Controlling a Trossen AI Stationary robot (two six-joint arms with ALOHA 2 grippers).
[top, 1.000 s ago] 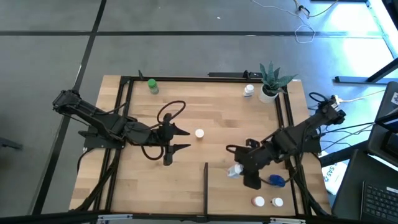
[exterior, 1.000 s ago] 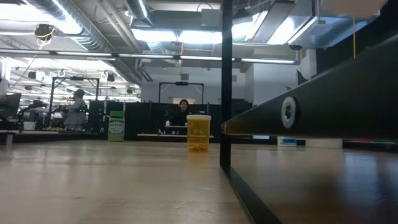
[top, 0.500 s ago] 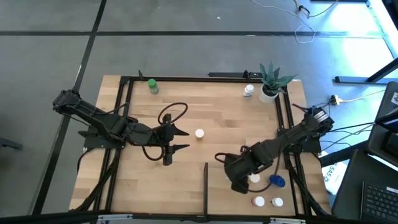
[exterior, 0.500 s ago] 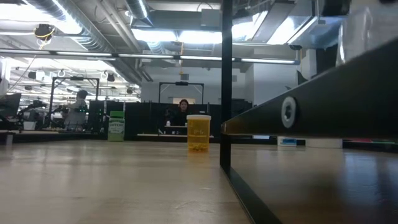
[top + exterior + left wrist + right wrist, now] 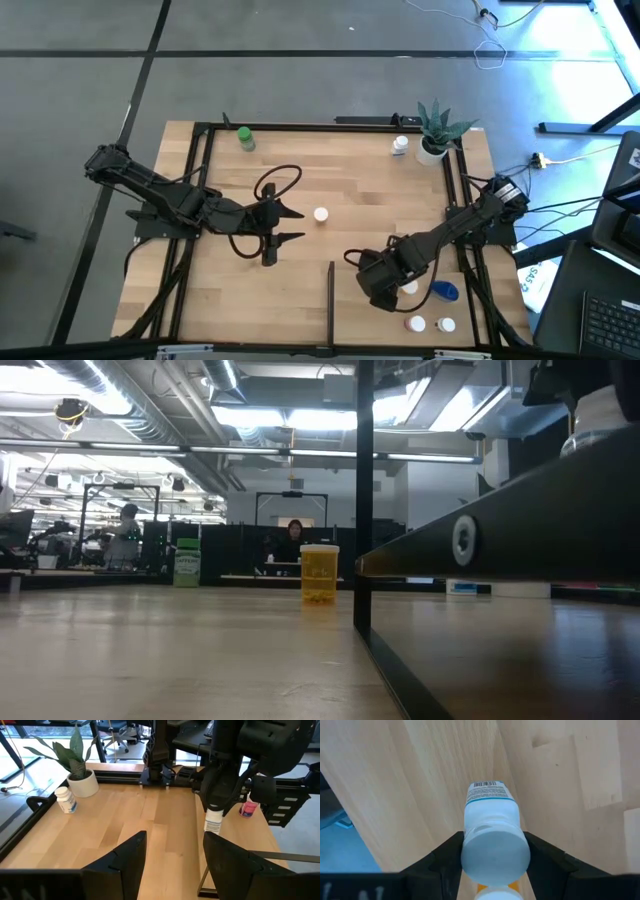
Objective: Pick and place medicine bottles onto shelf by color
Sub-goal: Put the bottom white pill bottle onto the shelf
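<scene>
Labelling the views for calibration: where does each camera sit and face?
High: overhead, facing down; both arms, wooden plank table.
Low: table height, facing the room; orange pill bottle.
Left wrist: facing the right gripper holding a white labelled bottle.
Right wrist: down on that bottle, shared with left wrist.

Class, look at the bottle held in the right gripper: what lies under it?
Under the white bottle in the right gripper is bare light wood table. The spot directly beneath its base is covered.
</scene>
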